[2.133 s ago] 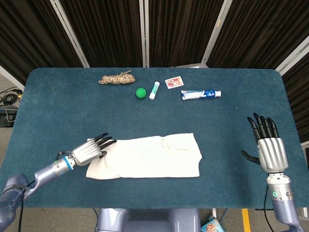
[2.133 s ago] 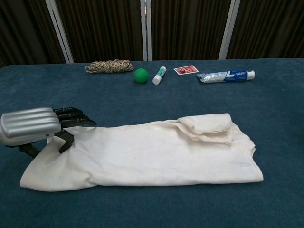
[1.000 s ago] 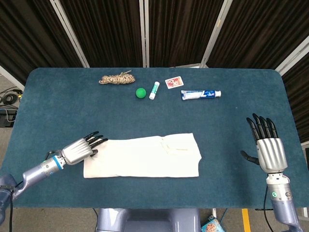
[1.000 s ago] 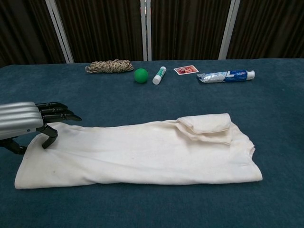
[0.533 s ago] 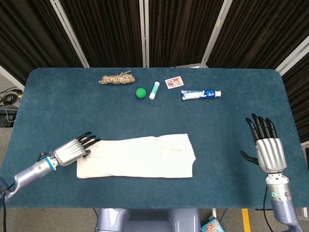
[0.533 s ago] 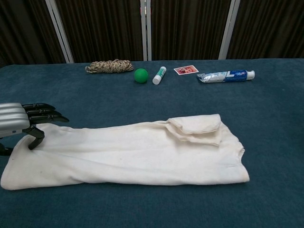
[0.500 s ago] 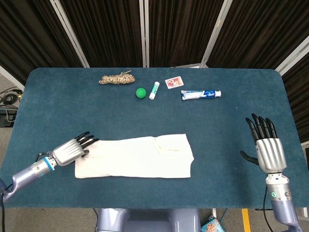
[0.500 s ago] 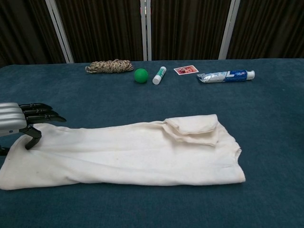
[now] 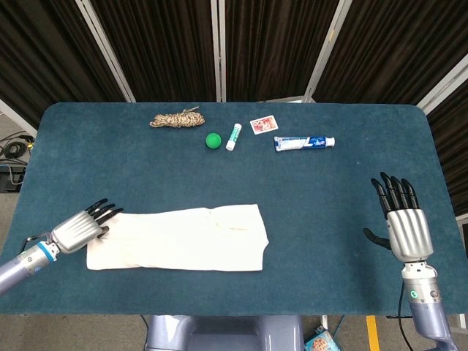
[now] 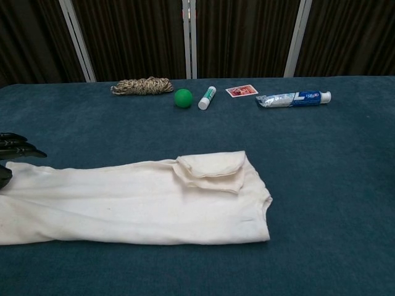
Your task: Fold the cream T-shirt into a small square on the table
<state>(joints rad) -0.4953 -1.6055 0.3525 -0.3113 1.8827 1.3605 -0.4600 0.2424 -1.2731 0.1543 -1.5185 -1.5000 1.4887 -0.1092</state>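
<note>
The cream T-shirt (image 9: 175, 238) lies folded into a long flat strip on the blue table (image 9: 329, 205), left of the middle near the front edge; a folded sleeve sits on top toward its right end (image 10: 210, 169). My left hand (image 9: 77, 228) is at the strip's left end and pinches its edge, thumb at the cloth and the other fingers stretched out. In the chest view only its dark fingertips (image 10: 15, 150) show at the left border. My right hand (image 9: 406, 223) hovers level far to the right with fingers spread, holding nothing.
Along the back of the table lie a coil of rope (image 9: 175, 118), a green ball (image 9: 213, 140), a white-and-green stick (image 9: 233, 136), a small card (image 9: 263, 125) and a toothpaste tube (image 9: 303, 142). The table's front edge runs just below the shirt.
My left hand has slid left along the table, dragging the whole shirt strip with it. The right hand has stayed in place.
</note>
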